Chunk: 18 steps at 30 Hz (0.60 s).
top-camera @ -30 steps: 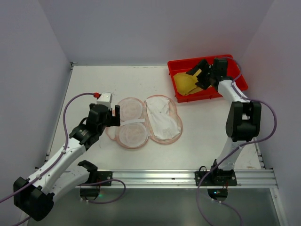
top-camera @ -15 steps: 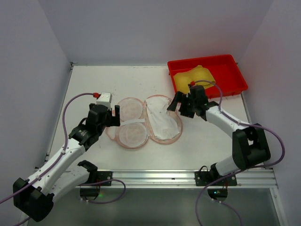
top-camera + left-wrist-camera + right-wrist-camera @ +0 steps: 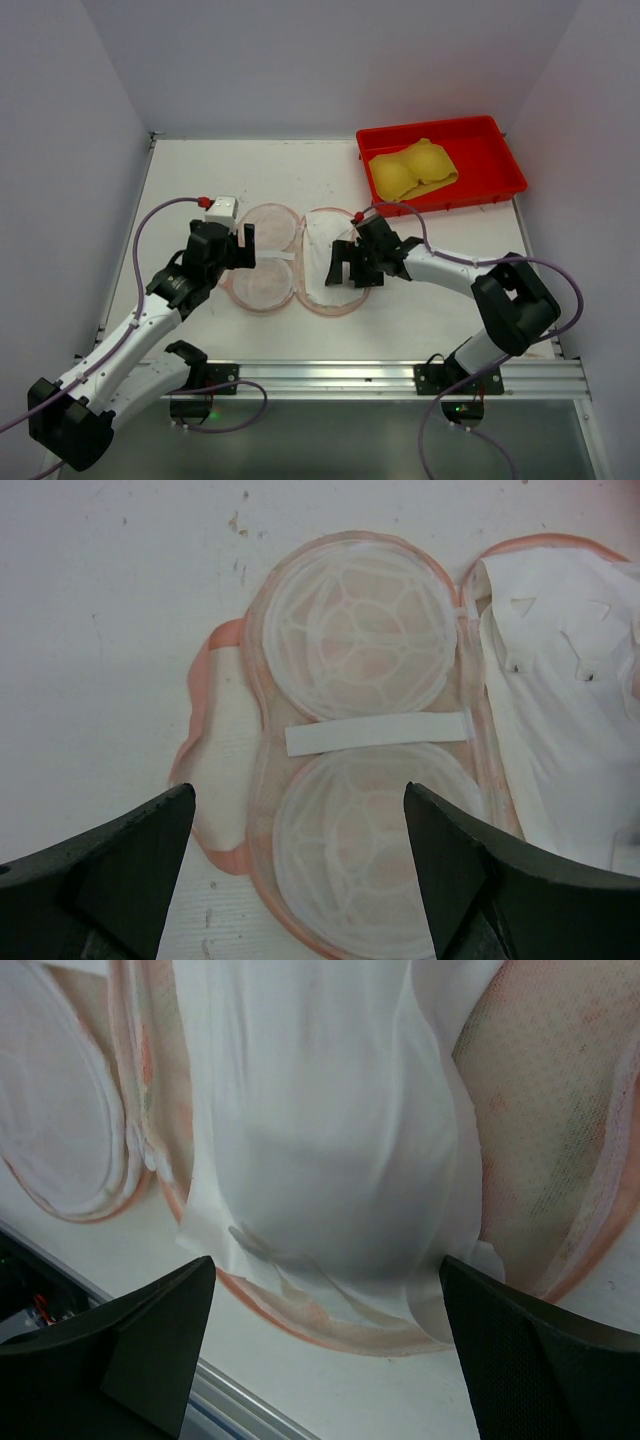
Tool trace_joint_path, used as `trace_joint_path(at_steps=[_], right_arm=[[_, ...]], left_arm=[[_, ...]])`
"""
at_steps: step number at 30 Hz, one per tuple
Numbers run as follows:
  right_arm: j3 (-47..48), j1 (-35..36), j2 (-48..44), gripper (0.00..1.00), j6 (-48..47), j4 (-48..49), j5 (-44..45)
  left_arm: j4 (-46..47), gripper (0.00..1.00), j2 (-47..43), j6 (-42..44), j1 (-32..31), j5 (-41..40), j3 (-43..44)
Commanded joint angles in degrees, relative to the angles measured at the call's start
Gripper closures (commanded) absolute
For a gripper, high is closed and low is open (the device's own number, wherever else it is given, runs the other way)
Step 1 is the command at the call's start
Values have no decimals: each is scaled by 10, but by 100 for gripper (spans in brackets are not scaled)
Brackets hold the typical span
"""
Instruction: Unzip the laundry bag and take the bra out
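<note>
The laundry bag (image 3: 268,262) lies unzipped and spread flat mid-table, pink-edged. Its left half (image 3: 355,670) shows two round white mesh cups and a white strap. Its right half (image 3: 320,1140) is covered by loose white lining over pale pink mesh. The yellow bra (image 3: 412,168) lies in the red tray (image 3: 430,124) at the back right. My left gripper (image 3: 246,245) hovers open over the left half's near cup (image 3: 300,790), holding nothing. My right gripper (image 3: 350,275) hangs open over the right half's white lining (image 3: 327,1260), near its front edge.
A metal rail (image 3: 330,375) runs along the table's near edge, visible just below the bag in the right wrist view (image 3: 240,1400). White walls enclose the table on the left, back and right.
My right arm swung from the red tray down to the bag's right half, leaving the yellow bra in the tray. The bag shifted slightly. The left arm stayed put.
</note>
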Motion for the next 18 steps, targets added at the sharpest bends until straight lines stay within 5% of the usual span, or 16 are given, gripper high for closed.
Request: trace_joint_path(at_steps=[1,9,18], right_arm=[[35,19,6,5,10,1,-9],[41,18,-14,5,-17,-29,94],[80,18,30,4,-110,-12,35]], left_arm=[[12,11,-5,6,4,-3,-3],[10,12,-7,6,4,-2,-3],[11,11,-3,6,3,-2,-2]])
